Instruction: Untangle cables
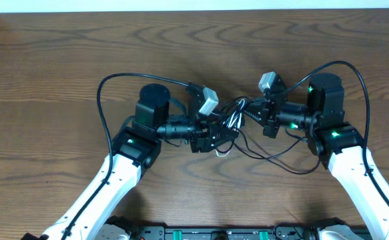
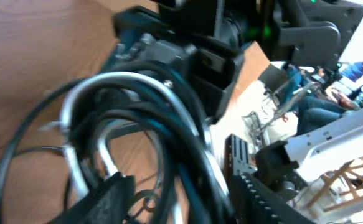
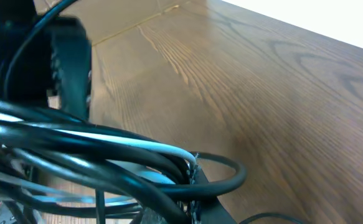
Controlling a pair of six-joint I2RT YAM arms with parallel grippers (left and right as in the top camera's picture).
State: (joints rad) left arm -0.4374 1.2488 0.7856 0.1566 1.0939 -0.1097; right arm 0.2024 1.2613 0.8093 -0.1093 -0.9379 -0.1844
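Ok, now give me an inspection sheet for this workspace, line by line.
Surface: brown wood-grain table.
Job's things: cables, black ones and a white one, tangled in a bundle between the two grippers; a black loop trails on the table.
Clutter: nothing seen.
Grippers: left gripper open, with the bundle running between its fingers; right gripper shut on the cables.
Cables: thick arm wires arc out from each arm.
Surroundings: what look like seated people, blurred, beyond the table.
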